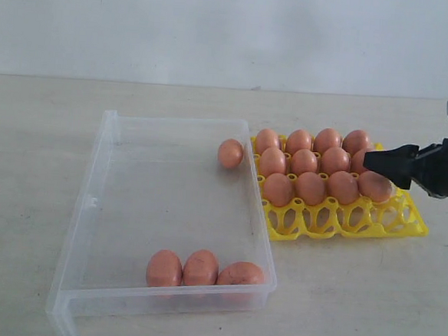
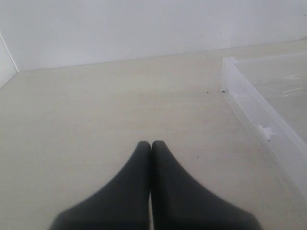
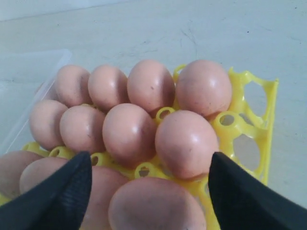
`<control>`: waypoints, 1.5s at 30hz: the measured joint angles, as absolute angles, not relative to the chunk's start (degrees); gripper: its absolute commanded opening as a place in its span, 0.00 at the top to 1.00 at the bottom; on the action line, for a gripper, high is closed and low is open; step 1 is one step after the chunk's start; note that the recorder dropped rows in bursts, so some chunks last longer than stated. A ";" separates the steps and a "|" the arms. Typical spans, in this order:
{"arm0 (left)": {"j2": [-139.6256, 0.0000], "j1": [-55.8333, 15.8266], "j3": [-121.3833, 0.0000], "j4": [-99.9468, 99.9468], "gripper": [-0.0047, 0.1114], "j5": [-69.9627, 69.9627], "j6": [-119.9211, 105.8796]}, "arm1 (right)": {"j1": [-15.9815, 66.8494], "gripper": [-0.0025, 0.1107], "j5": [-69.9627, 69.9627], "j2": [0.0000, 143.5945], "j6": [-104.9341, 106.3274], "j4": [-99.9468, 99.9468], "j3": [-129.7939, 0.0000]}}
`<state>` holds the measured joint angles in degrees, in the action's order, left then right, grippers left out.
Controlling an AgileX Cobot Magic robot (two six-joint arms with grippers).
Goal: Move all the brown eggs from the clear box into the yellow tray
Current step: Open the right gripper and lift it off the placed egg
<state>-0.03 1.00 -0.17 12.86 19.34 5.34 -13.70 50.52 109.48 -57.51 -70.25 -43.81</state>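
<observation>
The clear box (image 1: 162, 179) holds three brown eggs (image 1: 201, 267) in a row at its near wall. One more egg (image 1: 230, 153) lies against the wall beside the yellow tray (image 1: 335, 222). The tray carries several eggs (image 1: 310, 187) in three rows. My right gripper (image 1: 372, 160) hovers over the tray's right end, open. In the right wrist view its fingers (image 3: 62, 191) stand wide on either side of a seated egg (image 3: 158, 206), clear of it. My left gripper (image 2: 151, 143) is shut on nothing above bare table, with the box wall (image 2: 259, 120) to one side of it.
The tray's near row of cups (image 1: 320, 219) stands without eggs. Pale tabletop (image 1: 368, 301) surrounds the box and the tray. A white wall (image 1: 218, 29) runs along the back.
</observation>
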 measured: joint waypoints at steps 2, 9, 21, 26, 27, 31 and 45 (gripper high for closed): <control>-0.03 1.00 -0.17 12.86 1.00 19.34 5.34 | -13.70 0.40 50.14 109.48 -57.51 -69.22 -43.81; -0.03 1.00 -0.17 12.86 1.00 19.34 5.34 | -13.70 0.89 52.31 108.54 -62.41 -66.98 -43.81; -0.03 1.00 -0.17 12.86 1.00 19.34 5.34 | -7.88 0.98 28.46 95.46 -62.15 -69.81 -44.39; -0.03 1.00 -0.17 12.86 1.00 19.34 5.34 | 6.41 0.98 -19.27 93.03 -60.48 -67.00 -48.87; -0.03 1.00 -0.17 12.86 1.00 19.34 5.34 | 7.67 0.98 -21.34 93.03 -58.34 -65.02 -49.38; -0.03 1.00 -0.17 12.86 1.00 19.34 5.34 | 12.25 0.98 -20.07 93.86 -34.69 -41.18 -52.41; -0.03 1.00 -0.17 12.86 1.00 19.34 5.34 | 13.12 0.98 -29.38 99.04 -4.89 -9.30 -58.62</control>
